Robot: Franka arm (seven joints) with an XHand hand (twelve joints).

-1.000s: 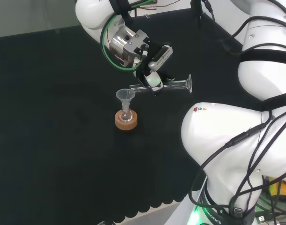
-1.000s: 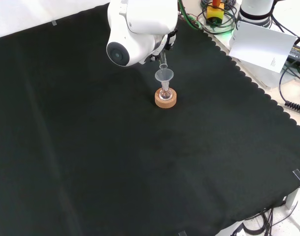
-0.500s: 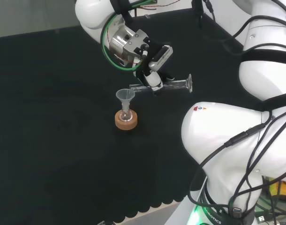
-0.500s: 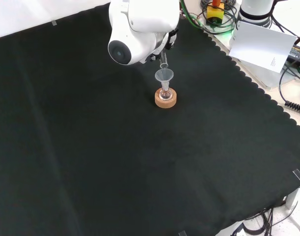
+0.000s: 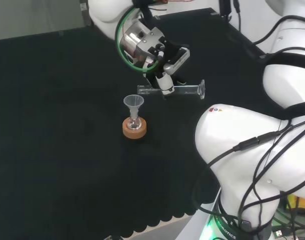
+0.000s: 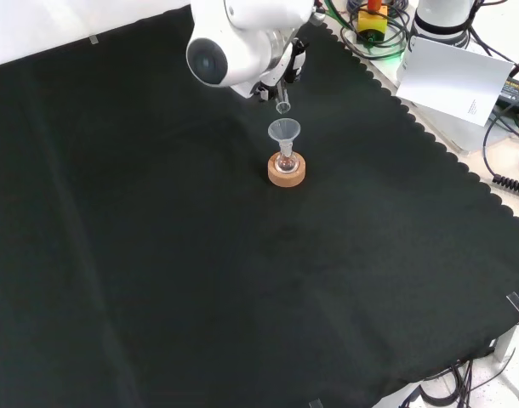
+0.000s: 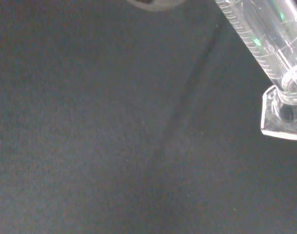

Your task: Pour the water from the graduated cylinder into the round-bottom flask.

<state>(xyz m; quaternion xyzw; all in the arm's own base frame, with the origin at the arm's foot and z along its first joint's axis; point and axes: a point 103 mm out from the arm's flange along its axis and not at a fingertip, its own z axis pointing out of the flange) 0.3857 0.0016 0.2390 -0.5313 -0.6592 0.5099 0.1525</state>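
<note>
While the hand [image 5: 165,80] grasps the graduated cylinder [image 5: 182,90] about its middle, fingers curled round the tube, the cylinder lies close to level in the head view: mouth toward the view's left, foot toward the right. Mouth sits above and a little right of the funnel [image 5: 133,102], clear of its rim. In the front view the cylinder's open end [image 6: 282,107] hangs just above the funnel [image 6: 284,131], apart from it. Wrist view shows the scale marks and the square foot [image 7: 283,114] against the black cloth; whether any water remains inside, cannot tell.

Funnel stands in the neck of the round-bottom flask [image 5: 135,122], which sits in a cork ring [image 5: 134,129] on the desk [image 5: 52,125], near the middle of the cloth.

Judgement: pouring step, either in hand or near its finish. To do it well, bring the lip over the funnel's centre before tipping further, tilt slowly so the stream falls inside the cone and does not overrun the narrow stem, and keep the glass off the funnel rim, since a knock could topple the funnel or roll the flask off its ring. Hold the tilt until dripping stops, then right the cylinder away from the flask.

Count: one cylinder, one funnel, one flask, one cork ring, one hand
</note>
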